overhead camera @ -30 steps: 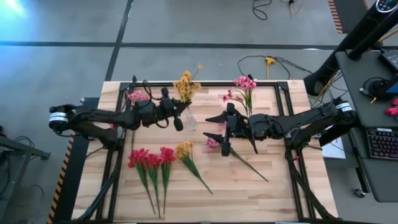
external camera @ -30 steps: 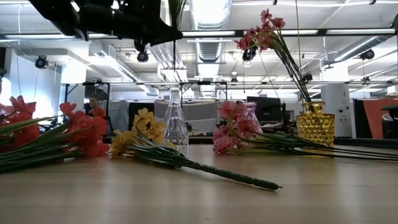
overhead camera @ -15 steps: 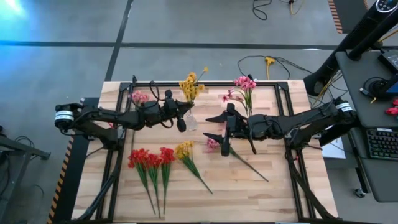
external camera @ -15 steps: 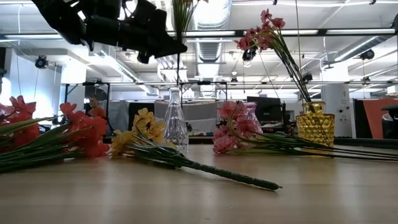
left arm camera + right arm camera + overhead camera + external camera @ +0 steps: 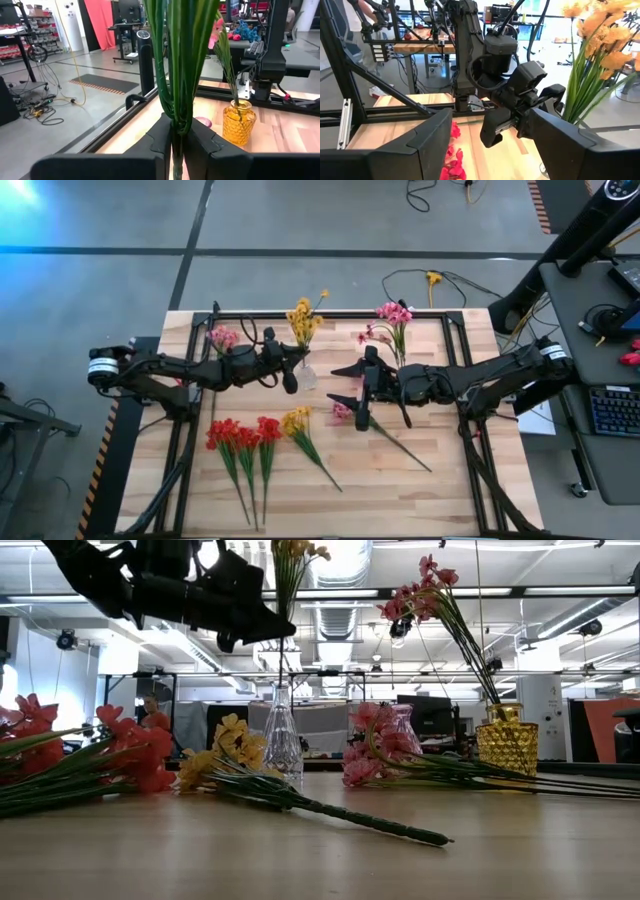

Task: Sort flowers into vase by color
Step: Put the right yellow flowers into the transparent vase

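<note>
My left gripper is shut on a yellow flower sprig above the clear glass vase. In the low view the sprig's thin stem runs straight down to the vase's mouth. My right gripper hovers open at mid-table, over a pink sprig lying flat. Another yellow sprig and red sprigs also lie on the table. Pink flowers stand in an amber vase. My left gripper pinches the yellow sprig's green stems between its two fingers, below the leaves and blossoms. The fingers reach level from the table's left, lying across the stems. The sprig stands upright, blossoms above the fingers and bare stem hanging below them.
A further pink sprig shows near the far-left corner beside the left arm. A black frame borders the table. Bare wood lies along the near edge and near-right area.
My left gripper has sunk a little and tipped its fingers downward over the clear vase. The yellow sprig has come down with it, staying upright, so its blossoms now show at the top of the low view.
</note>
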Tool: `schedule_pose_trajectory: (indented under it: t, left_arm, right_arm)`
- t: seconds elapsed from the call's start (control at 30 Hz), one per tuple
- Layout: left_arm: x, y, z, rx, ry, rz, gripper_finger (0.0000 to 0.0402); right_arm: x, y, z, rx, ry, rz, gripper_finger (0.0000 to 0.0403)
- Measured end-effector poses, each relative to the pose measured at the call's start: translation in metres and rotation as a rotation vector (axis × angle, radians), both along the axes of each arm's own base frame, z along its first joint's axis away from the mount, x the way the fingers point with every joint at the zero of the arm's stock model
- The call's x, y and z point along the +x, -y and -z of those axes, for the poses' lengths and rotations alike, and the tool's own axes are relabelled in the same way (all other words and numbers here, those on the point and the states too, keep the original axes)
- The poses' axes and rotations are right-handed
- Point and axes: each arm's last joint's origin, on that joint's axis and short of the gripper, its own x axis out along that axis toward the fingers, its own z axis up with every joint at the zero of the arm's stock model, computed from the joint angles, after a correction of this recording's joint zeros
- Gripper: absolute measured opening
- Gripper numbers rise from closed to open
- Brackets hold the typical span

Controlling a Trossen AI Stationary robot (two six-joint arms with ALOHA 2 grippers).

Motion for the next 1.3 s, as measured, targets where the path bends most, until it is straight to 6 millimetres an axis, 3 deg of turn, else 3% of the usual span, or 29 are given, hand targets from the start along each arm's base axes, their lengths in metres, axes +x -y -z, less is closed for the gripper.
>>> schedule_pose_trajectory:
  t: [0.63, 1.3]
  left_arm:
    - [0.0, 0.0, 0.002, -0.026, -0.001, -0.001, 0.0081]
    - [-0.009, 0.002, 0.01, -0.102, -0.15, -0.008, 0.0222]
  right_arm:
    - [0.0, 0.0, 0.0, 0.003, -0.002, 0.0, 0.0288]
    - [0.0, 0.0, 0.003, 0.035, -0.028, 0.004, 0.0299]
